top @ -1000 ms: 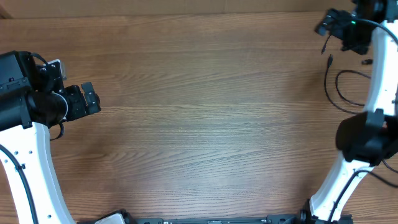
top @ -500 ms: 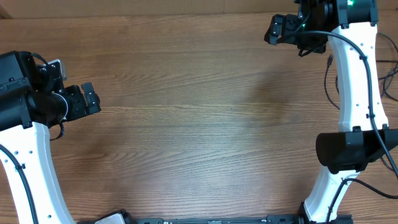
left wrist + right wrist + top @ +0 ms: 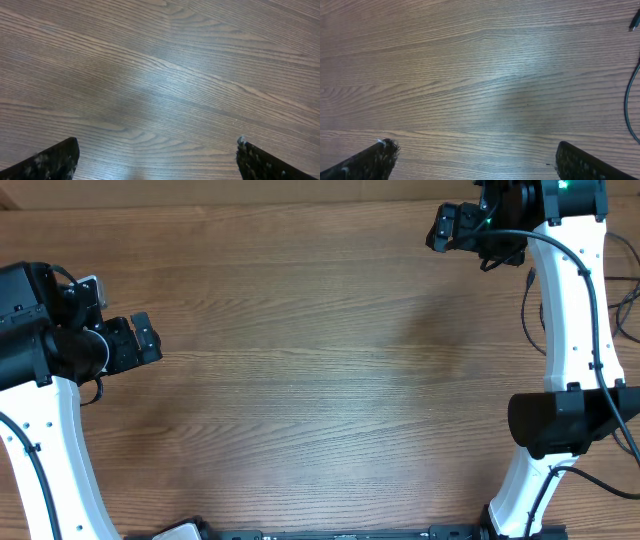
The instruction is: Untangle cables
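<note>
Brown wood-grain table (image 3: 300, 360), soft glare

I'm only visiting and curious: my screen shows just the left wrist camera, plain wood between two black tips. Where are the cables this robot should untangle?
Observer: The cables lie at the far right of the table, partly hidden behind the right arm.
Visitor: Is that arm holding one?
Observer: No. The right arm's fingers stand open over plain wood, with a cable off to one side of them, untouched.
Visitor: And my arm, is it anywhere near them?
Observer: No. The left arm's fingers are near the table's left edge, on the opposite side from the cables.
</note>
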Robot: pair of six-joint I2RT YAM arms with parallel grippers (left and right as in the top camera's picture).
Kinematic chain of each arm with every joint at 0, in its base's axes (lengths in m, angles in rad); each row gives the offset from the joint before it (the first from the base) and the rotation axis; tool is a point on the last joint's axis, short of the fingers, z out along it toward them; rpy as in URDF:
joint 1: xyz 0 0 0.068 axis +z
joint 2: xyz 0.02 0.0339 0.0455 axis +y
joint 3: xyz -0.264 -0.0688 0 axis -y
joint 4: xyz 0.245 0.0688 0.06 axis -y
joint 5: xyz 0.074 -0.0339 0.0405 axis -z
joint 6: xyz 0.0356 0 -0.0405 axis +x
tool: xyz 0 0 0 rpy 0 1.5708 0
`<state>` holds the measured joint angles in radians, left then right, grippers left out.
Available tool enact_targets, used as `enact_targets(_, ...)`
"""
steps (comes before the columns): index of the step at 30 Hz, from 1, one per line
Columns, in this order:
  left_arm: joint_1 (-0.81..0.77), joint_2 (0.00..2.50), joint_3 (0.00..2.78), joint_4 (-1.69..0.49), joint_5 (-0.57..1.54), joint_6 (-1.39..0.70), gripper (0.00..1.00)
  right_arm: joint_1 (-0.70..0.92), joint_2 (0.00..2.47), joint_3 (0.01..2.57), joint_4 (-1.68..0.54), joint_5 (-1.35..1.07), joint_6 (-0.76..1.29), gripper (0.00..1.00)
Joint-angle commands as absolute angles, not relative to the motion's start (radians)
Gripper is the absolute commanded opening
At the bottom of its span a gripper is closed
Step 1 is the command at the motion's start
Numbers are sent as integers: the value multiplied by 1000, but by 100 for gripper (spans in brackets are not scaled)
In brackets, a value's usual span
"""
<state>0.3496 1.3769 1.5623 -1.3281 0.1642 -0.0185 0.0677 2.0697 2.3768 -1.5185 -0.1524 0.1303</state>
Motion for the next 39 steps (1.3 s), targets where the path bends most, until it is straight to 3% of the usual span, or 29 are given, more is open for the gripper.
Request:
enact_targets(1, 353, 1380, 1570, -1328, 173, 0, 100, 68, 2065, 2383, -1517, -148, 127, 100)
enact_targets(26, 353, 1385, 1570, -1322, 178, -5, 100, 68, 2065, 2383, -1517, -148, 127, 100)
enact_targets(34, 292, 1248, 1390, -962, 301, -182, 100, 68, 2065, 2383, -1517, -148, 127, 100)
enact_targets(39, 173, 1036, 1036, -520, 301, -216, 100, 68, 2065, 2383, -1517, -147, 127, 100)
